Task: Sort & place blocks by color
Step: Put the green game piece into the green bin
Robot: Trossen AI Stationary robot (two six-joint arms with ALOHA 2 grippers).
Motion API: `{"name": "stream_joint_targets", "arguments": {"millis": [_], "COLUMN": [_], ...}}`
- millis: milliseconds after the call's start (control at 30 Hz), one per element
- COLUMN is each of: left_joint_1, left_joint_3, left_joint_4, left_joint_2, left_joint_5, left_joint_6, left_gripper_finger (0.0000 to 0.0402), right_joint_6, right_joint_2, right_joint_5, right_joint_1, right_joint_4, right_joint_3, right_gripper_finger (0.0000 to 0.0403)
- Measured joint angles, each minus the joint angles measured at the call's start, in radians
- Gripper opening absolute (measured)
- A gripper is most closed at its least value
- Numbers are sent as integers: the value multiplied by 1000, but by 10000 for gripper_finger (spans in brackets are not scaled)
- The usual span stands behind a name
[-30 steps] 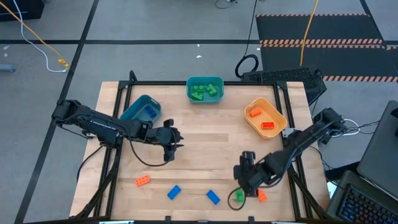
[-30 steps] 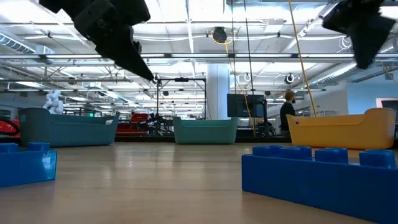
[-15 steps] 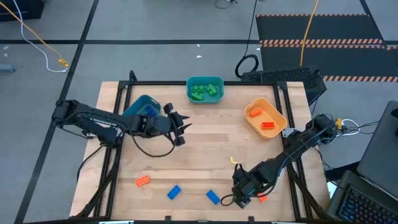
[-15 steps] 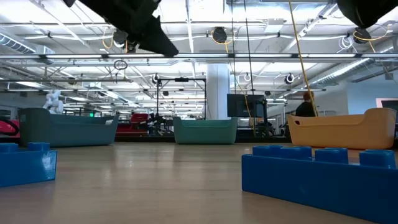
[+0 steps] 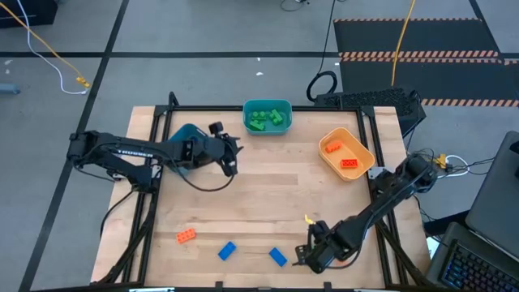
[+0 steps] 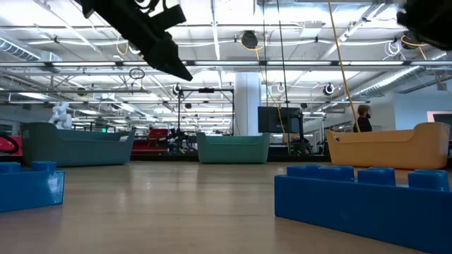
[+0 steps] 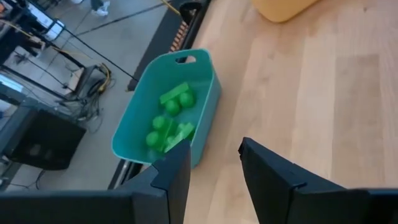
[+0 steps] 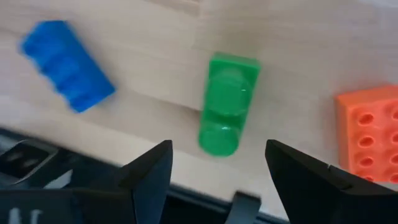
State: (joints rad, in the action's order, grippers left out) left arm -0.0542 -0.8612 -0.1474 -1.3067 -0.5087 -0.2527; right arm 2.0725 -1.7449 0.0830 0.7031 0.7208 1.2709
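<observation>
Green block between open right fingers

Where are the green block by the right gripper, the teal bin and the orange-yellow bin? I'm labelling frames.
green block (image 8: 226,102), right wrist view, on its studded top.
teal bin (image 5: 246,115), high view, on its left rim.
orange-yellow bin (image 5: 328,163), high view, on its left wall.

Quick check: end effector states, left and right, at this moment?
Left end effector: open, empty, near the teal bin.
Right end effector: open, empty, above the green block.
</observation>
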Motion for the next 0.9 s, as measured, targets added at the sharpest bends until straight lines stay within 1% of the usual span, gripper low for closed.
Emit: {"name": "stream_joint_targets", "arguments": {"millis": [200, 367, 567, 667, 733, 800, 900], "left_joint_1": [-20, -19, -19, -19, -19, -19, -13], "left_joint_3": [0, 0, 0, 0, 0, 0, 0], "left_joint_4": [-15, -13, -13, -13, -13, -15, -30], "left_joint_2": [1, 1, 1, 1, 1, 1, 1], "left_joint_5": [18, 19, 20, 21, 22, 22, 23], "left_joint_6": [-5, -26, -33, -21, -7, 6, 24], "left_gripper_finger": [145, 145, 145, 145, 145, 145, 145], "right_joint_6": [37, 47, 52, 11, -21, -46, -79], "right_joint_2": [-87, -95, -96, -96, -95, -95, -95], "right_joint_5": [26, 23, 26, 33, 60, 75, 76], "right_joint_1": [13, 13, 13, 9, 5, 5, 5], "right_joint_4": [-54, -39, 17, 40, 75, 117, 148], "right_joint_3": [0, 0, 0, 0, 0, -1, -1], "right_gripper_finger": [229, 215, 210, 209, 203, 191, 163]}}
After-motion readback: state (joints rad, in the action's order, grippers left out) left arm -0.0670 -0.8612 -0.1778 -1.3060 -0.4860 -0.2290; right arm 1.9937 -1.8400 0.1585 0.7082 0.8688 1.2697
